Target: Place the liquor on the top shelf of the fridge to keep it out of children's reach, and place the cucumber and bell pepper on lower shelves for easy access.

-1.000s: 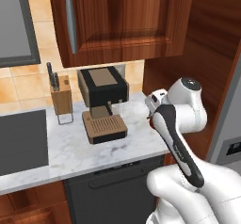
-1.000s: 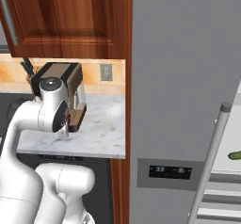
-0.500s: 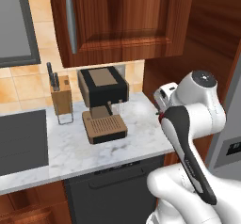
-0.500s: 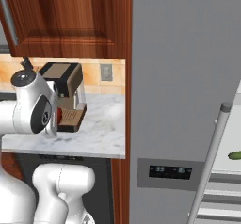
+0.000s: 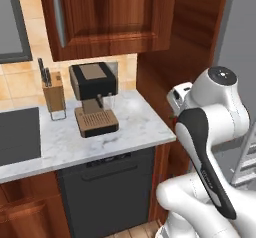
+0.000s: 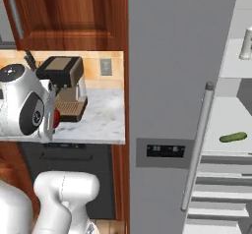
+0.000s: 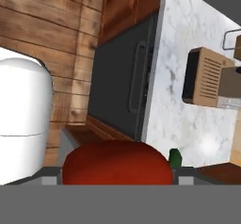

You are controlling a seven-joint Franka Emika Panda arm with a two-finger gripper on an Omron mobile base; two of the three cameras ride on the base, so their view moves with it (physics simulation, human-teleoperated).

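My gripper (image 7: 116, 173) is shut on the red bell pepper (image 7: 117, 165), which bulges between the fingers at the bottom of the hand view. A sliver of the pepper (image 6: 56, 118) shows beside the white hand, by the counter's edge. The grey fridge (image 6: 172, 80) stands to the right, its bar handle (image 6: 199, 144) in front of the white interior. The green cucumber (image 6: 233, 137) lies on a lower shelf (image 6: 224, 122). On the top shelf (image 6: 231, 68) stands the liquor (image 6: 246, 43), cut off by the picture's edge.
A coffee machine (image 5: 92, 99) and a knife block (image 5: 51, 89) stand on the marble counter (image 5: 135, 127). Below it is a dark dishwasher front (image 5: 107, 187), above it a wooden cabinet (image 5: 110, 12). Grey slatted drawer fronts (image 6: 216, 198) sit low in the fridge.
The whole picture has slid left, so the camera has moved; more of the fridge's interior shows. The arm has swung round and up, still with the pepper in its fingers.
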